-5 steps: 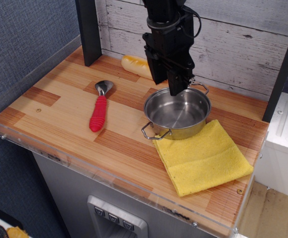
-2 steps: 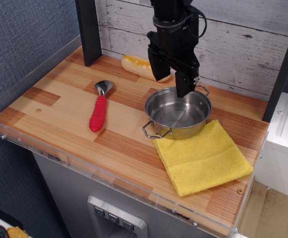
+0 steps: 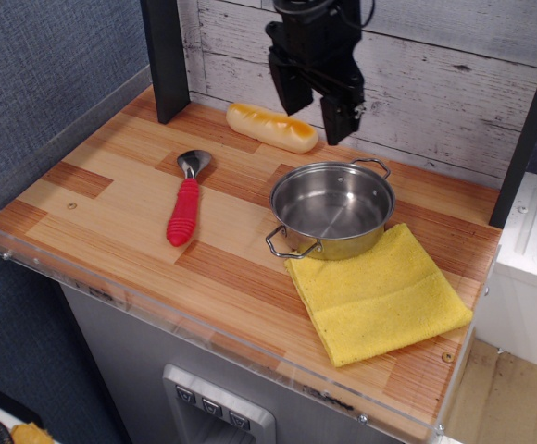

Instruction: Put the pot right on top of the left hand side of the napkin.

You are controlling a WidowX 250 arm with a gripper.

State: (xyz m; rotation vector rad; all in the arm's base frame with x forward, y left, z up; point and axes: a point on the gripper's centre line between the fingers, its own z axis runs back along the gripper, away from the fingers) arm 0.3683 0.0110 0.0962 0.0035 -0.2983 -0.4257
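Since a second ago, the black tool (image 3: 316,92) has risen from just above the small shiny round stainless-steel pot (image 3: 331,208) and now hangs clear above it, near the top centre of the frame, in front of the whitewashed plank wall (image 3: 454,83). Its two fingers point down at a slight slant and stand apart with nothing between them. The pot has barely shifted from where it was.

Only the lower end of the arm shows, coming down vertically from the upper edge of the frame, with a dark cable looping beside it.

One pot sits upright at centre right of the striped wooden bench (image 3: 111,203), empty, with two thin wire loop handles, one toward the lower left and one toward the upper right. Its lower right edge rests on, or just overlaps, the upper left corner of the one bright yellow fuzzy square napkin (image 3: 380,296), which lies flat toward the lower right. One metal spoon with a red ribbed handle (image 3: 185,205) lies left of the pot, well apart. One yellowish bread roll (image 3: 272,128) lies along the wall, below and left of the tool.
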